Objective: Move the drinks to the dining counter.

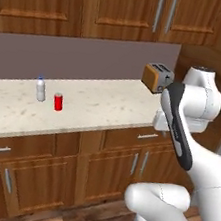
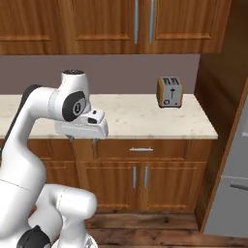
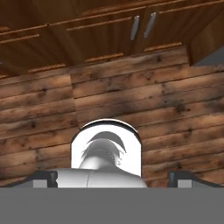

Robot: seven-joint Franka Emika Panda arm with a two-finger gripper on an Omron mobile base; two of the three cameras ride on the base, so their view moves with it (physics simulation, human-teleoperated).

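Jaws spread wide and empty, the gripper (image 2: 82, 140) points down at the plank floor (image 3: 131, 100), hanging in front of the wooden drawers below the stone counter (image 1: 97, 108). Well away to the hand's left on that counter stand the water bottle (image 1: 40, 89) and, just beside it, the red can (image 1: 58, 102), both upright. An orange toaster (image 2: 170, 92) sits at the counter's far end.

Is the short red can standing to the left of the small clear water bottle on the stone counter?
No, the short red can stands to the right of the small clear water bottle in the left base view.
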